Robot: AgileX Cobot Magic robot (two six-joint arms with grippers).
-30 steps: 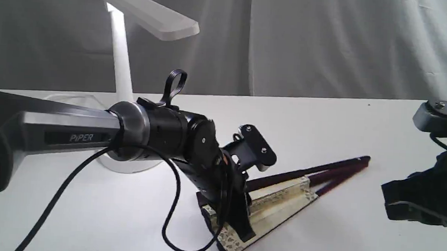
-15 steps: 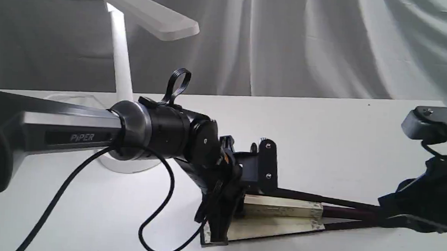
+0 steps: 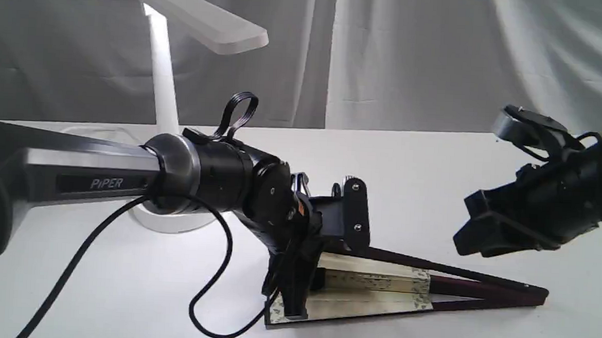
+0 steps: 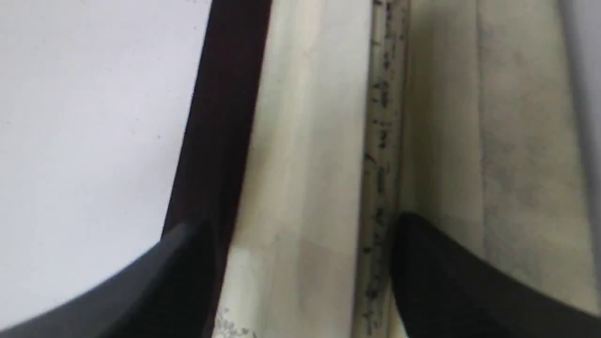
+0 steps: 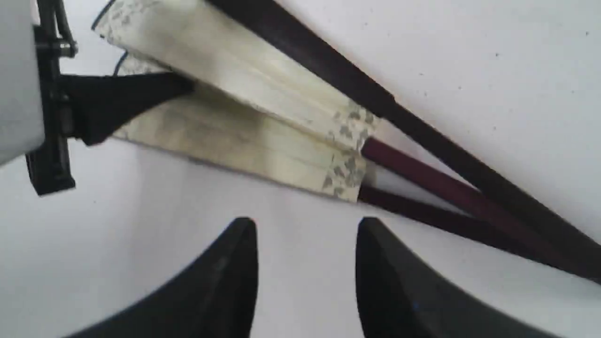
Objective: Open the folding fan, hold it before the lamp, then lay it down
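The folding fan (image 3: 372, 291) lies partly spread on the worktop (image 3: 435, 171), near-right of the lamp (image 3: 161, 89). The left tool (image 4: 300, 220) straddles its far stick and some pleats; the right tool (image 5: 305, 225) hangs open above its narrow end. Best pin that end first, then spread slowly.

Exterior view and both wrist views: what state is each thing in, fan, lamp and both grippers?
Cream pleated paper folding fan with dark sticks: partly open, a narrow wedge, resting on the white table.
White flat-headed desk lamp: upright, apparently lit.
Left gripper: jaws part open around the fan's upper stick and pleats.
Right gripper: jaws open, empty, above the table near the ribs.
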